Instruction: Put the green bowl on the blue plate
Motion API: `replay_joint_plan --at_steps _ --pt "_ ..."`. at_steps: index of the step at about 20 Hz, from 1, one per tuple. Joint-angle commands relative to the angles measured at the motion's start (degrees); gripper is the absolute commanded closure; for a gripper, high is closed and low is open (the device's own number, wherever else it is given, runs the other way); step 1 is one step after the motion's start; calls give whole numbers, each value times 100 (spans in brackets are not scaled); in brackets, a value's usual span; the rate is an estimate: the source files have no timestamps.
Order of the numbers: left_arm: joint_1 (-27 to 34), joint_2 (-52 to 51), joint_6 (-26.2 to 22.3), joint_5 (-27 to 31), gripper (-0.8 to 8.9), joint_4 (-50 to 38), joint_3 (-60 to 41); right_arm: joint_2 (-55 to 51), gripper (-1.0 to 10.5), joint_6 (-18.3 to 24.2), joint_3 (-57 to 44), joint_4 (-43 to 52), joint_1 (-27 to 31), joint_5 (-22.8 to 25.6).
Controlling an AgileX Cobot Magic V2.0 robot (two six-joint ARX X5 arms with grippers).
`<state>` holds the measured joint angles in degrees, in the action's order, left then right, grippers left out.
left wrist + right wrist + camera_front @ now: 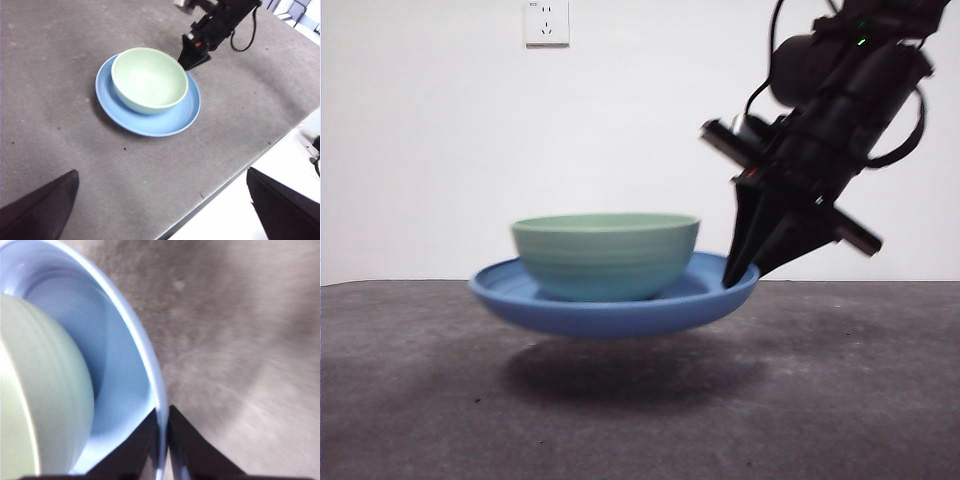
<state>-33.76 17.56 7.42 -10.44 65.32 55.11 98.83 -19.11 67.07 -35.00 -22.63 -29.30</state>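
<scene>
Above the grey table point(880, 400) hangs the blue plate point(610, 312), lifted clear with its shadow beneath it. Inside the plate sits the green bowl point(605, 255), upright and near its centre, but the plate is not yet set down. On the plate's rim, the right gripper point(162, 440) pinches the edge, carrying both. Well away from the plate, the left gripper point(160, 210) waits, jaws spread.

Mint-green bowl point(605, 255) upright inside glossy blue plate point(610, 312), raised off table.
</scene>
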Motion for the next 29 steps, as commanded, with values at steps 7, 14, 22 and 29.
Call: replay_joint_plan --at_steps 7,14,22,29 --pt "-22 4 20 -7 220 -70 44 750 939 -321 127 378 -177 118" --pt "-22 4 17 -9 220 -70 44 831 759 -251 127 490 -201 125" --pt "-22 4 17 -7 220 -66 44 -157 648 -55 127 26 -197 699" --pt "-22 2 22 -9 220 -68 44 -2111 425 387 118 -1408 -291 1543"
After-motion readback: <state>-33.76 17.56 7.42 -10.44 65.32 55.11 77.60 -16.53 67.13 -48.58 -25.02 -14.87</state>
